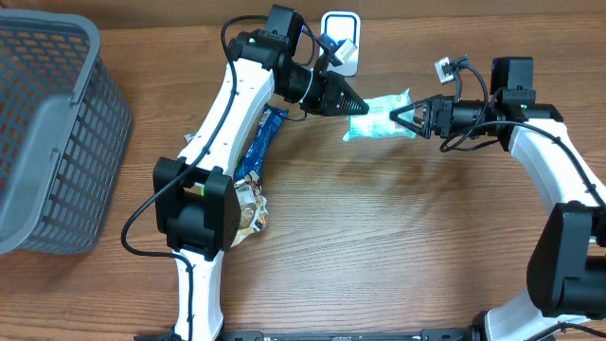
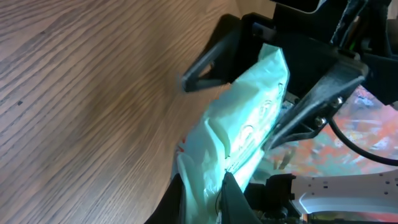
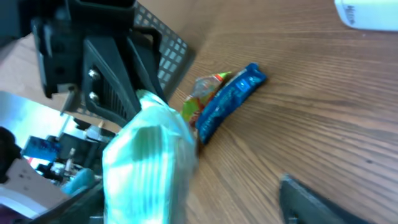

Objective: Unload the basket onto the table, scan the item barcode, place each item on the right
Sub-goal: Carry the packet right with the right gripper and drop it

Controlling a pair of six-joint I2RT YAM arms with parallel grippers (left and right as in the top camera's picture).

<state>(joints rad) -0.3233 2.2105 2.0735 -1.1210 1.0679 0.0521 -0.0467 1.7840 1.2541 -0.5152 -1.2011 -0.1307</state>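
A grey basket (image 1: 47, 133) sat at the far left of the wooden table (image 1: 379, 246), and near the white scanner (image 1: 341, 38) a pale green packet (image 1: 377, 121) was held up between the two arms. The left claw (image 1: 356, 104) was clamped tight on its left end. The right claw (image 1: 402, 117) stood spread wide about its right end, though I couldn't tell whether those fingers touched it.

You are at a mock shop checkout on a robot bench: a wood-grain tabletop (image 1: 379, 246), a grey plastic mesh shopping basket (image 1: 47, 142) well to the left of your left gripper (image 1: 358, 106), a white blue-rimmed barcode scanner (image 1: 331, 24) just beyond it, and a blue foil snack packet (image 1: 268, 133) near it.
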